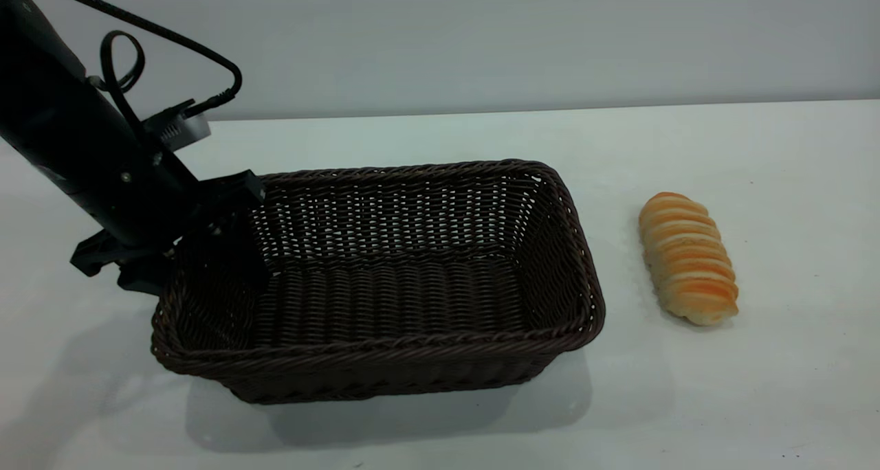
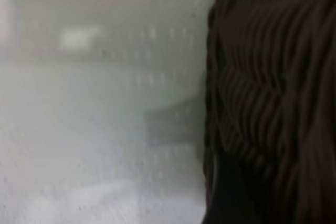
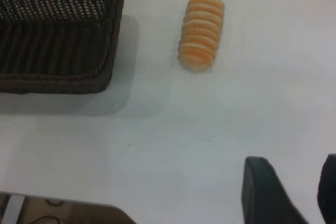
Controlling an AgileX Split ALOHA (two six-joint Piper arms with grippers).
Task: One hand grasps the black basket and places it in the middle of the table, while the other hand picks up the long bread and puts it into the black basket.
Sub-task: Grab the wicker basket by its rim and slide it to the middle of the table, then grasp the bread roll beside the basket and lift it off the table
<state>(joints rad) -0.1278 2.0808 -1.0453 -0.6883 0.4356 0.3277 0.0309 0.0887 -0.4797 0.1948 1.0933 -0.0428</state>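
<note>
**Mara:** Since the table (image 1: 440, 435) is the biggest thing here, start there: where does everything sit on it?

**Jon:** The black basket (image 1: 385, 277) stands about mid-table, a little left of centre, and rests flat on the table. The left gripper (image 1: 206, 243) is at the basket's left short wall, one finger inside the rim and the other part outside it, and I judge it to be letting go of that wall. The left wrist view shows weave close to the lens on the right and blurred table on the left.

**Mara:** So the basket step is done?

**Jon:** Nearly, by my reading. It is roughly central, but the arm is still letting go.

**Mara:** And the long bread (image 1: 688, 257)?

**Jon:** Untouched. It lies ridged side up on the table to the right of the basket, near it but apart, nothing gripping it.

**Mara:** The other arm?

**Jon:** The right gripper (image 3: 294, 192) shows only in its own wrist view, above bare table and well short of the bread. Its fingers (image 3: 265, 190) stand apart with nothing between them. Picking up the bread and dropping it in is all still to do.
</note>
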